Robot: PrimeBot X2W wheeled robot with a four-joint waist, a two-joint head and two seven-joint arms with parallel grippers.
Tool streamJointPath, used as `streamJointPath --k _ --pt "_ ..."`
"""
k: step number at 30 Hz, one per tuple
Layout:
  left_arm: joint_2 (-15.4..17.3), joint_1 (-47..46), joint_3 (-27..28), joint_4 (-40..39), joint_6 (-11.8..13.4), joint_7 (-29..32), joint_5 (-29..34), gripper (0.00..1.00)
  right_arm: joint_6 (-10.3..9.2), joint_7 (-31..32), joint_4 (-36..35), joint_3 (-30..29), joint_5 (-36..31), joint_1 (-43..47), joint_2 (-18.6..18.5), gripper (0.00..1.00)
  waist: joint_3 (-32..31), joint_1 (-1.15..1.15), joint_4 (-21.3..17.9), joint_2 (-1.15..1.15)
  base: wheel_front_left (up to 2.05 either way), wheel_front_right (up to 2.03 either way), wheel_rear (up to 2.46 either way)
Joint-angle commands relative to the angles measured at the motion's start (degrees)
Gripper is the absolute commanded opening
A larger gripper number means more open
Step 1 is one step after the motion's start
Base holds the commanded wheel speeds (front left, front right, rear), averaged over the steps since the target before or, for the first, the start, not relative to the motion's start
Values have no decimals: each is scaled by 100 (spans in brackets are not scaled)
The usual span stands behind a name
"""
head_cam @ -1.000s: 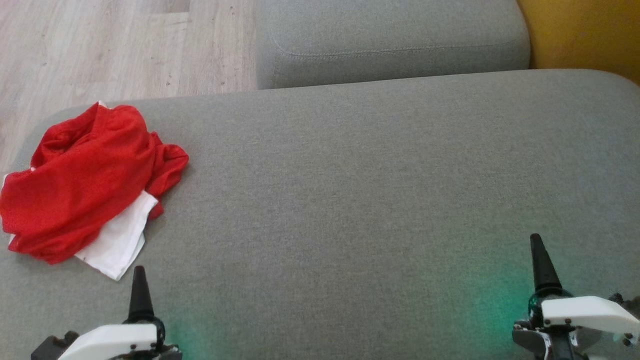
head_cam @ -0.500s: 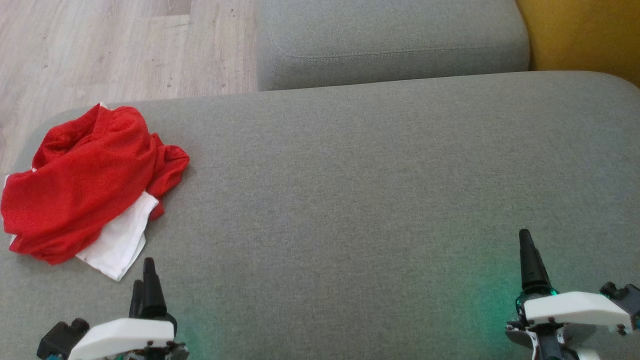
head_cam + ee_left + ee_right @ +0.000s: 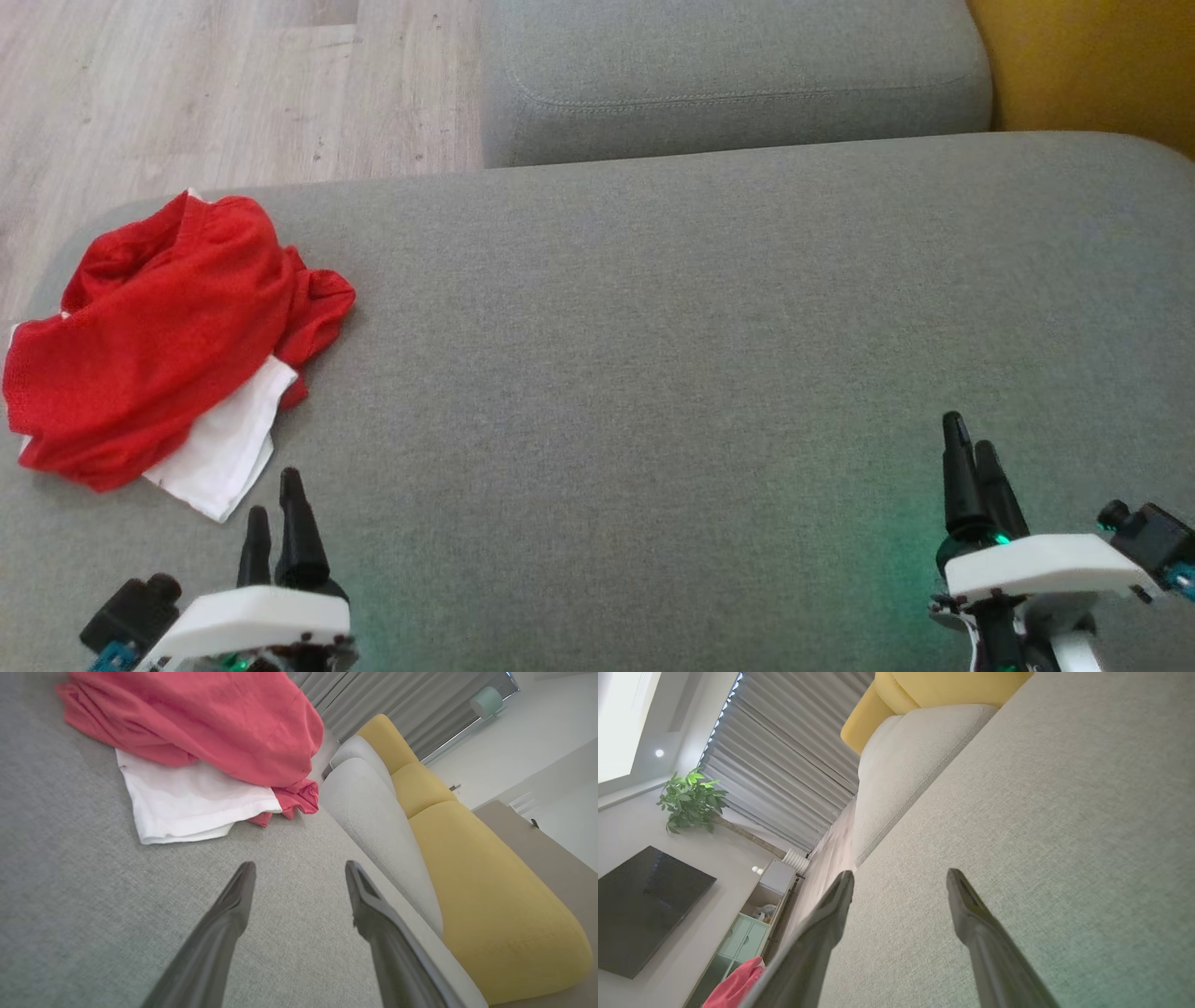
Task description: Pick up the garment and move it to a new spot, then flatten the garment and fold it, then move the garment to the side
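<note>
Garment [image 3: 159,336]: a crumpled red heap with a white panel [image 3: 224,448] poking out from under it. It lies on the far-left part of the grey sofa seat [image 3: 653,373], right at the seat's left edge, with wood floor [image 3: 187,93] beyond

Axis: the heap is longer than it is wide. In the head view it runs on a diagonal from near-left up toward far-right, where a small red fold juts out. The white panel points back toward the robot, its corner just ahead of the left hand [image 3: 274,492], apart from it

Left hand: fingers spread, nothing between them, bare seat fabric below. Right hand [image 3: 969,431]: fingers likewise parted and empty, on the right side of the seat, well apart from the garment. Cannot tell whether either hand's tips touch the fabric

Head view gives the layout: a second grey cushion [image 3: 728,84] behind the seat and yellow upholstery [image 3: 1092,65] at top right

Left wrist view adds close detail: the hemmed edge of the white panel, with red cloth draped over it

Right wrist view gives the room: pleated curtains [image 3: 784,765], a potted plant [image 3: 689,800], a dark screen [image 3: 644,910] on the wall, a low cabinet [image 3: 752,924], and a scrap of red cloth at the bottom edge
</note>
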Motion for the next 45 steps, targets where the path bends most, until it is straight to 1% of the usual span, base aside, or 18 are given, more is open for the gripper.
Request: streamJointPath --k 1,24,33,45 --pt "44 -313 23 -235 35 -81 249 100 -2 -95 -241 106 -242 -325 -49 100 -2 0 3 0 0 0 0" --pt "52 -351 -251 -582 193 -455 1893 100 -3 -467 -408 410 -1897 -398 -61 100 -26 0 30 0 0 0 0" --pt "56 -382 -350 -678 295 -608 2553 100 -3 -619 -426 517 -2578 -428 -66 100 -30 0 40 0 0 0 0" --pt "60 -395 -481 -763 322 -812 3390 100 -4 -822 -438 677 -3464 -444 -73 100 -67 0 62 0 0 0 0"
